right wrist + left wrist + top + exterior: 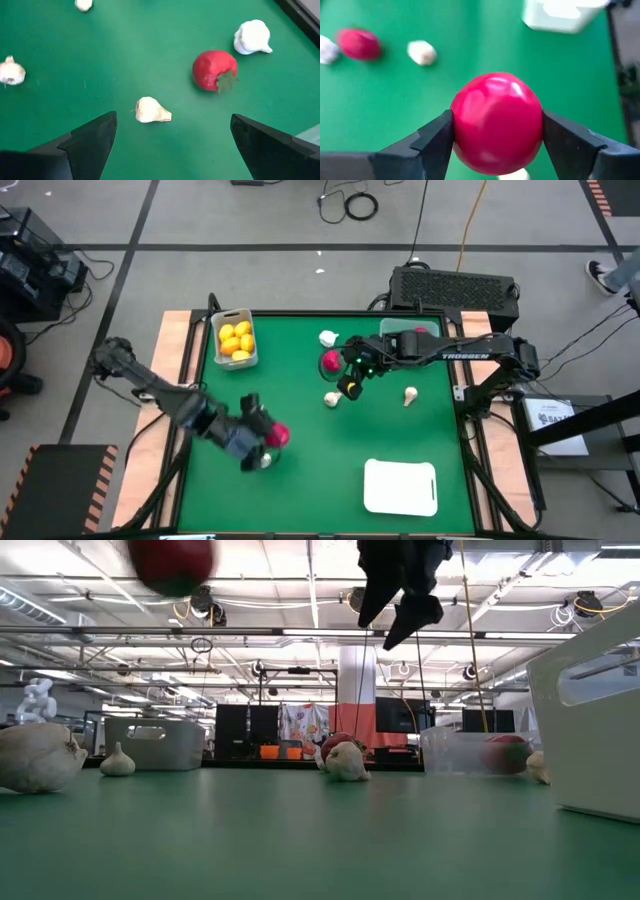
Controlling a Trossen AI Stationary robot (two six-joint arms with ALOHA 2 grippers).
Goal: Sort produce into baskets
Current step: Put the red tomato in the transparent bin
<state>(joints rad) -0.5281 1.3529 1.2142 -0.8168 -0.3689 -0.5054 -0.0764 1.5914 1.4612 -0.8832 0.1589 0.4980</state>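
Lemons already sit sorted in the whitish bin at upper left of the high view; left hand at lower left grips a red fruit above the desk. Right hand, fingers spread wide and empty, hangs mid-frame over a garlic bulb beside a red tomato. I judge it roughly halfway: several garlic bulbs and reds left, white tray at lower right bare, greenish bin holding one red

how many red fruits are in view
3: one red fruit in the left gripper, a second on the mat by the right gripper, a third in the clear bin. More may be hidden.
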